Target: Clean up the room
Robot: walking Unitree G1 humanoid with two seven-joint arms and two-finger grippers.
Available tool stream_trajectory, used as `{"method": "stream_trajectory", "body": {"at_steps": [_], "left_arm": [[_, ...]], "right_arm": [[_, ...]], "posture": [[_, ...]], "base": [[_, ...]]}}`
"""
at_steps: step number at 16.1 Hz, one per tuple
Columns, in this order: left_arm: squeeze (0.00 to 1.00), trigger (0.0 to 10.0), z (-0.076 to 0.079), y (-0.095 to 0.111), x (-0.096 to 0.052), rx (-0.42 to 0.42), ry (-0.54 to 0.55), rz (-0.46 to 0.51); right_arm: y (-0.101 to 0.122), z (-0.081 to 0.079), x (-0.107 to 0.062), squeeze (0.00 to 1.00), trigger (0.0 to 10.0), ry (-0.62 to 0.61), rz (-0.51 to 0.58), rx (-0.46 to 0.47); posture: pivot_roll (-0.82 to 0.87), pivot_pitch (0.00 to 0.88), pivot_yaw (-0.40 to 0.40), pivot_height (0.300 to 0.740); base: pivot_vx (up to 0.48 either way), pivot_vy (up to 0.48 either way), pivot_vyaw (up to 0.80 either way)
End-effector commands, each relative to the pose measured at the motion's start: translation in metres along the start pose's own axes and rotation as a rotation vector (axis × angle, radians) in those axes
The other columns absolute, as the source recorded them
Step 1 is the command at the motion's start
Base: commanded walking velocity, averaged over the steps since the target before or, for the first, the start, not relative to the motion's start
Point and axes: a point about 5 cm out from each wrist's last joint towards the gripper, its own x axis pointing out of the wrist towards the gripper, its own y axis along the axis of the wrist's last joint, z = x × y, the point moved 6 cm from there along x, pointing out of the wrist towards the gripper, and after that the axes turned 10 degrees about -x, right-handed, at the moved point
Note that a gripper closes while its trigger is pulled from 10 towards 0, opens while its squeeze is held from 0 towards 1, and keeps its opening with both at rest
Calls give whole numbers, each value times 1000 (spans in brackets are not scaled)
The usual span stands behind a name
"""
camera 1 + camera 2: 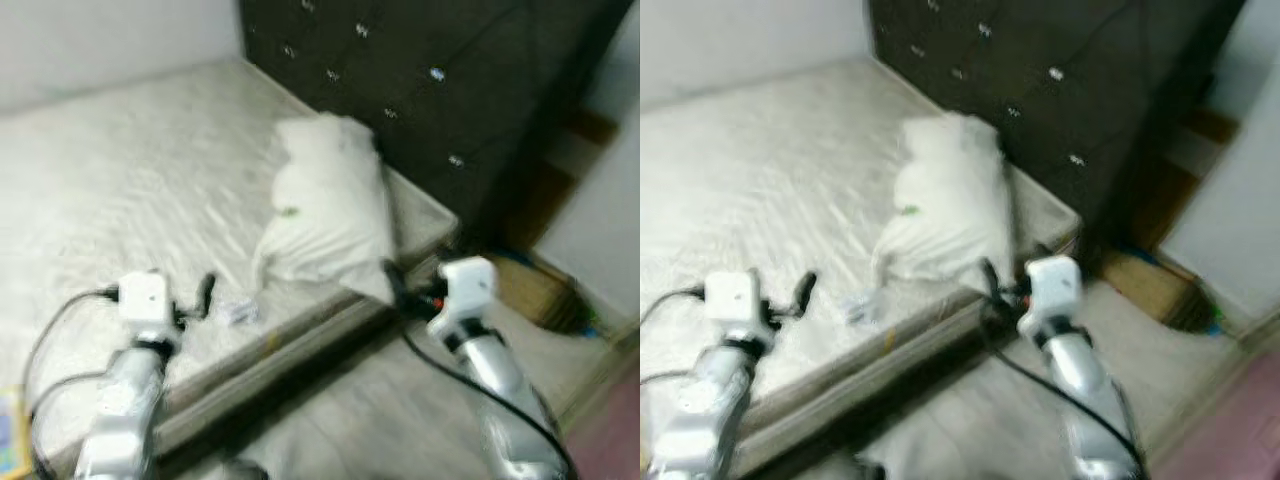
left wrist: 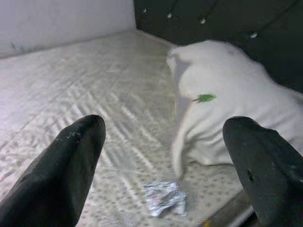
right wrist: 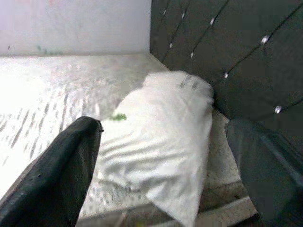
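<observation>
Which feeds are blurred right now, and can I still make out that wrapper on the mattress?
Both eye views are motion-blurred; the wrapper shows only as a pale smudge. The left wrist view is sharper: crumpled wrapper lies between the open left claw fingers, near the pillow.

A bedroom in a home is shown. A bare quilted mattress [image 1: 120, 190] is seen on a bed, backed by a dark tufted headboard [image 1: 420, 80] studded with buttons. A white pillow [image 1: 325, 200] lies against it. Plain pale walls [image 1: 100, 40] and a light floor [image 1: 400, 420] are seen around the bed.
</observation>
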Motion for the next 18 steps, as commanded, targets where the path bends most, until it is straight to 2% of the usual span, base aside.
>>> {"method": "stream_trajectory", "body": {"at_steps": [1, 4, 7, 12, 18], "left_arm": [[0, 10000, -1, -1, -1, -1, -10, -8], [0, 10000, 3, 1, 0, -10, -21, -3], [0, 10000, 5, 2, 0, -30, -33, 5], [0, 10000, 4, 1, -2, -51, -33, 4], [0, 10000, 4, 0, -2, -56, -34, 0]], "right_arm": [[1, 0, 1, 0, 10000, -2, 2, 9], [1, -1, 3, 0, 10000, 5, 3, 18], [1, 0, 5, 0, 10000, 5, 5, 27], [1, -2, 7, 0, 10000, 14, 8, 18], [2, -3, 8, 0, 10000, 20, 13, 16]], "posture": [[-24, 49, -37, 740], [-24, 49, -37, 740], [-16, 47, -41, 740], [-9, 44, -47, 740], [-13, 52, -47, 740]], "base": [[0, 0, 800], [0, 0, 713], [0, 0, 0], [266, 0, 0], [276, 0, 735]]}}
